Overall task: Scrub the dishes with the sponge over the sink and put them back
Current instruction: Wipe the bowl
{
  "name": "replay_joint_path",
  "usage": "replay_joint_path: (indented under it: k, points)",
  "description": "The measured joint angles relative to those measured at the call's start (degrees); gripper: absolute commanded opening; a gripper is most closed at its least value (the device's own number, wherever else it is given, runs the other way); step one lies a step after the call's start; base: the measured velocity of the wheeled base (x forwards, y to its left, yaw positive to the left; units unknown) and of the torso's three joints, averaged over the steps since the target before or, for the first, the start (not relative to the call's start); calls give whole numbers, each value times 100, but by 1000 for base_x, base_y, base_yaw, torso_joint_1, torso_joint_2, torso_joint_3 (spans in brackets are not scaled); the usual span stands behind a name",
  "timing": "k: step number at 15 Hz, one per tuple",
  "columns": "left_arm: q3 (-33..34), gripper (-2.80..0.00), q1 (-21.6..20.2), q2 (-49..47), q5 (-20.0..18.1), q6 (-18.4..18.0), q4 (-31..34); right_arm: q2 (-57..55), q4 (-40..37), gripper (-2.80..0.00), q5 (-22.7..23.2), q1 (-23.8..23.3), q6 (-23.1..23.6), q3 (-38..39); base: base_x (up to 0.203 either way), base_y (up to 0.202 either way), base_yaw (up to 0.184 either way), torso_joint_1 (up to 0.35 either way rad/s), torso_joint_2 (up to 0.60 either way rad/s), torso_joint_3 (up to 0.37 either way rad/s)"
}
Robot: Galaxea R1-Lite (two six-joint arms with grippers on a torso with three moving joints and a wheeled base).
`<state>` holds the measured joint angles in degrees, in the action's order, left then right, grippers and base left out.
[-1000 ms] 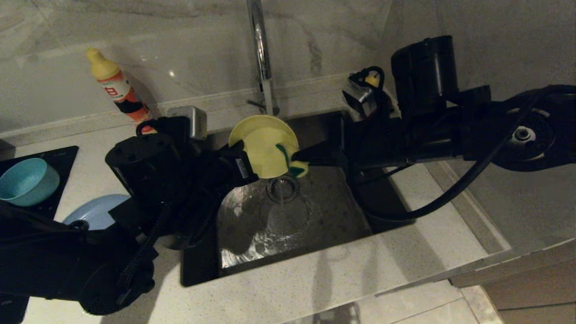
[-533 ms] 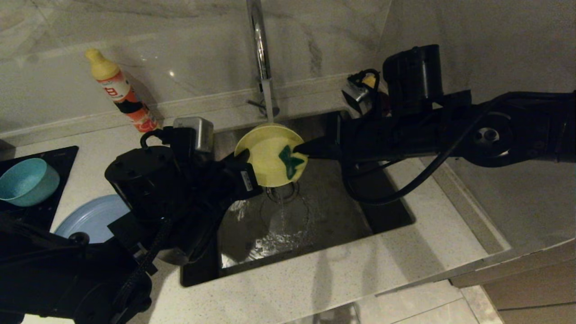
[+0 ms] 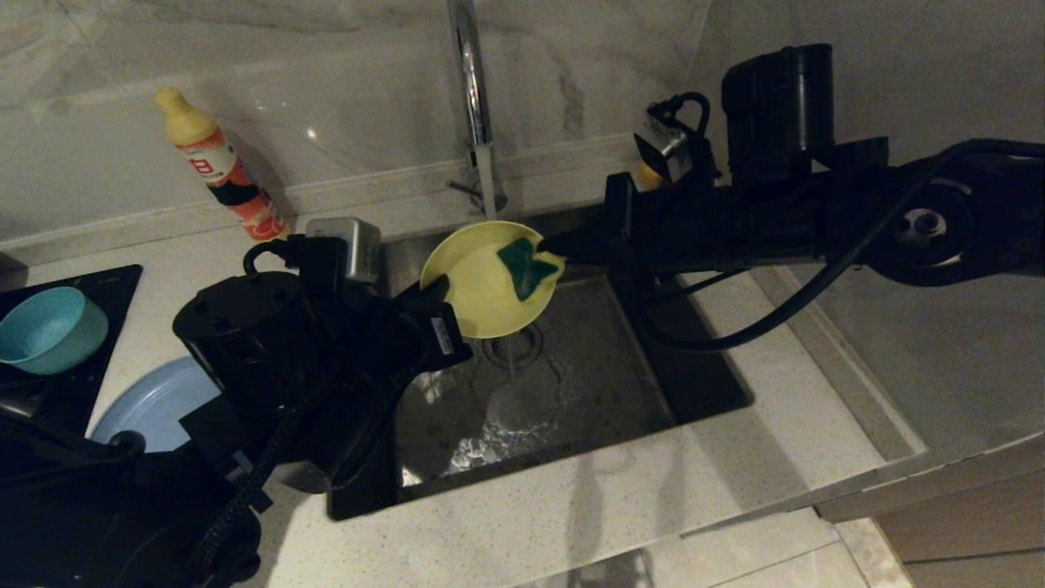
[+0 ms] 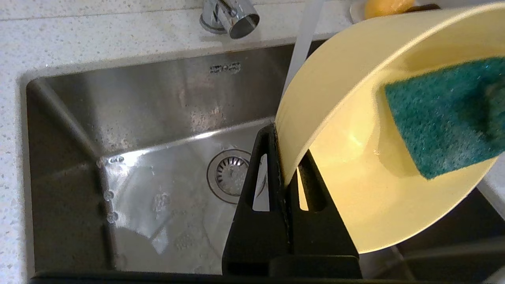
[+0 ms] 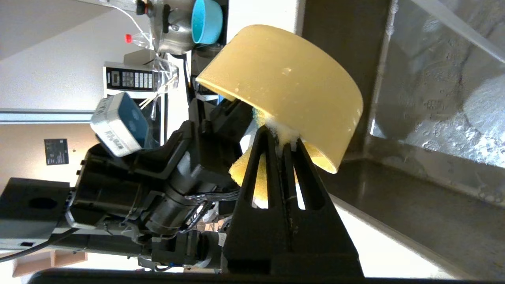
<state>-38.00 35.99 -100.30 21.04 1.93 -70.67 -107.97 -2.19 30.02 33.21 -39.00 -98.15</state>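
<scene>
Clamping yellow bowl (image 3: 482,282) rim, left jaws; right's pinching sponge (image 3: 524,266) (half hidden).

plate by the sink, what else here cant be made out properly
- Periwinkle plate, head view: the left arm covers most of it.
- Sponge, right wrist view: only its yellow side shows, behind the jaws and the yellow bowl.
- Bottle label, head view: too small to read.
- Faucet, head view: top cut off by the frame edge.
- Fruit dish behind the right arm, head view: nearly all hidden.
</scene>
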Motion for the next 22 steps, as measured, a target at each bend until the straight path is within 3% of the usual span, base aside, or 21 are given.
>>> replay_joint_path:
  k: [10, 16, 22]
  points:
    - [-323, -280, -10, -38, 246, 50, 19, -121, 154, -280, 72, 675, 69, 510, 0, 0, 0, 0, 0, 0]
    - [-284, -280, -7, -41, 674, -37, 22, -390, 239, -280, 3, 648, 83, 324, 0, 0, 0, 0, 0, 0]
    - [-211, -280, 63, -44, 1214, -508, 16, -412, 390, -280, -67, 452, 116, 179, 0, 0, 0, 0, 0, 0]
